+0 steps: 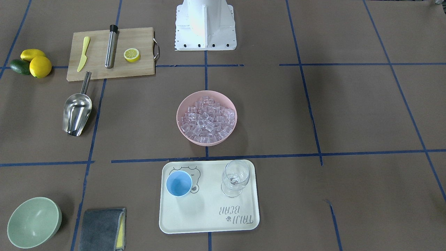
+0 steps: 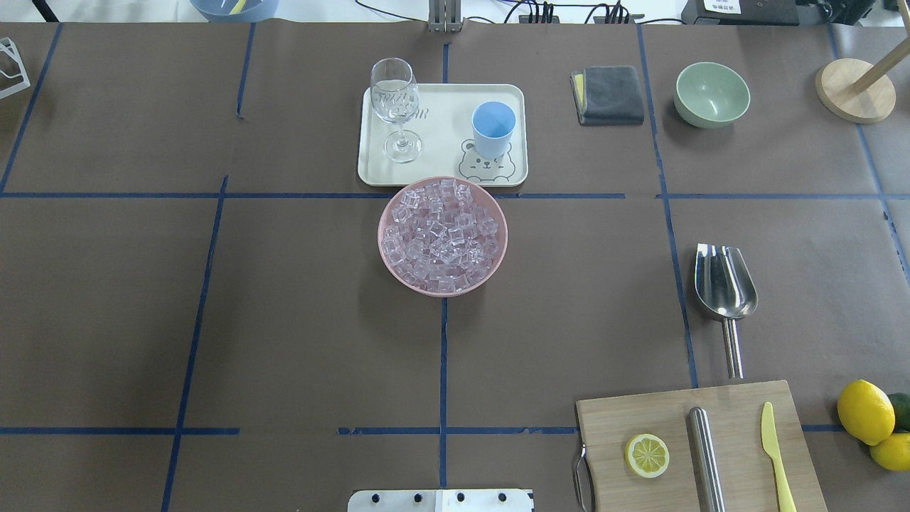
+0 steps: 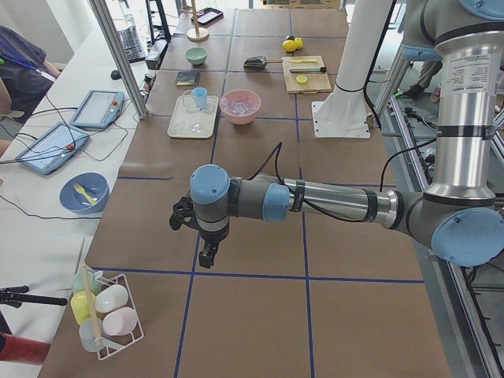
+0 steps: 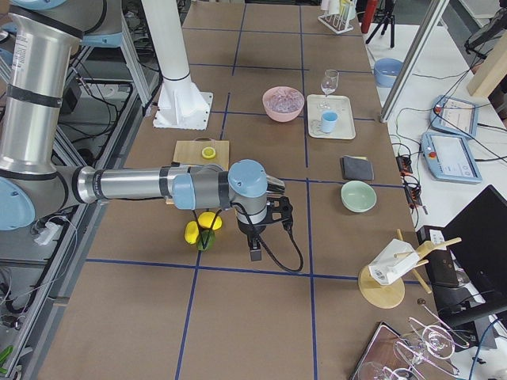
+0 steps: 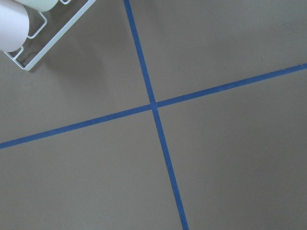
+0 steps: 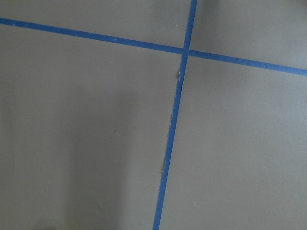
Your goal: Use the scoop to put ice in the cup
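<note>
The ice (image 1: 208,118) is a pile of clear cubes in a pink bowl (image 1: 205,141) at the table's middle, also in the overhead view (image 2: 441,235). The light-blue cup (image 1: 179,183) stands upright and empty on a cream tray (image 1: 209,216), just beyond the bowl (image 2: 493,128). The steel scoop (image 1: 77,113) lies on the table on the robot's right, beside the cutting board (image 2: 724,281). My left gripper (image 3: 207,256) and right gripper (image 4: 255,252) hang far out at the table's ends and show only in the side views. They are both wide open.
A wine glass (image 1: 236,177) stands on the tray next to the cup. A cutting board (image 1: 101,66) holds a steel cylinder (image 1: 111,47), a yellow knife and a lemon half. A green bowl (image 1: 33,222), a grey cloth (image 1: 101,228) and lemons (image 1: 40,66) lie on the robot's right.
</note>
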Motion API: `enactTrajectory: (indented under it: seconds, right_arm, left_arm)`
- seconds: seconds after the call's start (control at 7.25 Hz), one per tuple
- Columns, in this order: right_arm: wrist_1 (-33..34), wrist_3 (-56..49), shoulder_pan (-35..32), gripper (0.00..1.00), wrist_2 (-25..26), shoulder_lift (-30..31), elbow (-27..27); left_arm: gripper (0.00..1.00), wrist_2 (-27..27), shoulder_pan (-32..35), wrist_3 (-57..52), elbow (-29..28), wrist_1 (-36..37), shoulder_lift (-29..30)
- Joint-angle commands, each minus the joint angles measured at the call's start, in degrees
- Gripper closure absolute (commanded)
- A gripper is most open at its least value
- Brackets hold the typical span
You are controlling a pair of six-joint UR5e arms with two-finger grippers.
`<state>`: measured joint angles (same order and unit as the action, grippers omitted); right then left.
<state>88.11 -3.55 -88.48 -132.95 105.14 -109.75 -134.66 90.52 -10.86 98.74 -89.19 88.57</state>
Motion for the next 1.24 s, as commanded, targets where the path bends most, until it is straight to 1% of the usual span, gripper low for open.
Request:
enactTrajectory:
  seconds: [0.0,0.28,0.41,0.55,0.69,0.83,0.97,1.1]
  right_arm:
    - [-0.39,0.38,0.41,0.0,0.06,-0.55,0.15]
    - [-0.48,0.39,0.41,0.0,0.06,-0.99,0.32]
    - [-0.57,0.3,0.41,0.0,0.06,-0.9,0.24]
    - [-2.48,0.3,0.41,0.0,0.06,-0.82,0.32]
    - [-2.94,0.38,0.41,0.0,0.06,-0.81,0.32]
    - [-2.94,0.39,0.41,0.0,0.06,-0.81,0.32]
    - [-2.94,0.56,0.41,0.0,-0.02,-0.9,0.06]
    - [-2.94,0.65,0.41,0.0,-1.85,-0.99,0.32]
  left_arm:
    - [0.0,-0.43,-0.08,-0.03,-0.03,-0.19,1.59]
    - [0.0,-0.34,-0.08,0.4,-2.48,-2.81,7.21]
    - [0.0,-0.43,-0.17,0.58,-2.76,-3.61,8.19]
    - [0.0,-0.43,-0.17,0.49,-1.98,-3.71,8.28]
    - [0.0,-0.52,-0.17,0.32,-1.79,-5.45,9.68]
    - [0.0,-0.17,-0.17,0.4,-2.23,-13.82,10.3]
    - [0.0,-0.17,-0.43,0.66,-5.54,-25.3,11.0]
    - [0.0,-0.6,-0.52,0.93,-7.92,-27.5,13.27]
